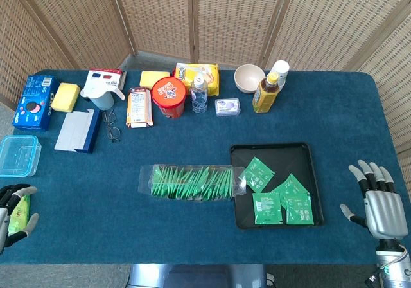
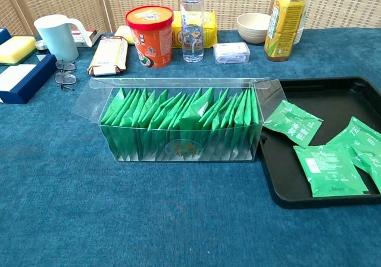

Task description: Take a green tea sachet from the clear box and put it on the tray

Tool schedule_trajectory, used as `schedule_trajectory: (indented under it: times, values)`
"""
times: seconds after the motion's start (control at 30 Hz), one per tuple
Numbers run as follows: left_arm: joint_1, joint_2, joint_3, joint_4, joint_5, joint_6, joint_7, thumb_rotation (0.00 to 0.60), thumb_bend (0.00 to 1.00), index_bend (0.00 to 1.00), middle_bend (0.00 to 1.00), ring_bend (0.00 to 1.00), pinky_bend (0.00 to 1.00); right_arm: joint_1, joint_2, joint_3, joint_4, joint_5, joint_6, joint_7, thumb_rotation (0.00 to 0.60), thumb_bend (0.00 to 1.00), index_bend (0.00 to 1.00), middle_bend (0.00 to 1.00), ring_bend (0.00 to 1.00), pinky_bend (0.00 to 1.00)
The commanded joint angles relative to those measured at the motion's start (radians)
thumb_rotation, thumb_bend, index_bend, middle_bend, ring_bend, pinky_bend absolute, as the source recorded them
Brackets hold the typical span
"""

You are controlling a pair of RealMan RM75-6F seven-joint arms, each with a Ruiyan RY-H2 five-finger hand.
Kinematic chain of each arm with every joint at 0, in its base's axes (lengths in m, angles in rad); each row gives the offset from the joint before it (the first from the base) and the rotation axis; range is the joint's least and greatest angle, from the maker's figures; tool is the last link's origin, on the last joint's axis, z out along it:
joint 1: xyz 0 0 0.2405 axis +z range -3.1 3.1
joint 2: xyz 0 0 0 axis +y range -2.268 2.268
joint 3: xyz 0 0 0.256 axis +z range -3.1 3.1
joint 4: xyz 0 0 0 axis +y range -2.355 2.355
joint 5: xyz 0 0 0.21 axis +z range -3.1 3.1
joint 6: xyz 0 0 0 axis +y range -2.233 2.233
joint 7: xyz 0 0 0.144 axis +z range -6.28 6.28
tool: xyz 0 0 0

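Right now I see the dark blue cloth-covered table [image 1: 96,224] filling most of the head view. At lower centre-right sits the black rectangular plastic tray [image 1: 273,152], with four green tea sachets [image 1: 282,201] lying flat in it; one sachet [image 2: 292,123] lies nearest the box. Touching the tray's left edge, at frame centre, is the long clear plastic box [image 1: 191,182], lid open, packed with a row of upright green sachets [image 2: 181,115].

My right hand [image 1: 380,201] shows at the lower right corner, well apart from the tray, fingers spread and holding nothing. My left hand [image 1: 14,214] is at the lower left edge, fingers part-open above a yellow-green packet [image 1: 19,212].

Along the top of the table, left to right: a blue biscuit box [image 1: 35,101], a yellow sponge [image 1: 65,96], a pale blue jug [image 1: 101,96], a red instant-noodle cup [image 1: 169,96], a small water bottle [image 1: 200,92], a cream bowl [image 1: 248,78] and a yellow tea bottle [image 1: 267,92]. A clear blue-lidded container [image 1: 18,155] sits at the left edge.
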Motion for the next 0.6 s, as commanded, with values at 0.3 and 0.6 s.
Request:
schedule_trajectory:
  times: [0.3,0.6]
  values:
    - [-0.001,0.006,-0.009,0.021,0.003,0.011,-0.038,0.6,0.31,0.27,0.25,0.21,0.3,0.046,0.018,0.01,-0.023,-0.051,-0.04,0.036,0.6,0.22,0.12,0.01,0.0,0.0]
    - [-0.023,0.015,-0.026,0.016,0.001,-0.004,-0.046,0.6,0.31,0.27,0.25,0.21,0.3,0.181,-0.009,0.051,-0.092,-0.104,-0.169,0.019,0.6,0.22,0.08,0.0,0.0,0.0]
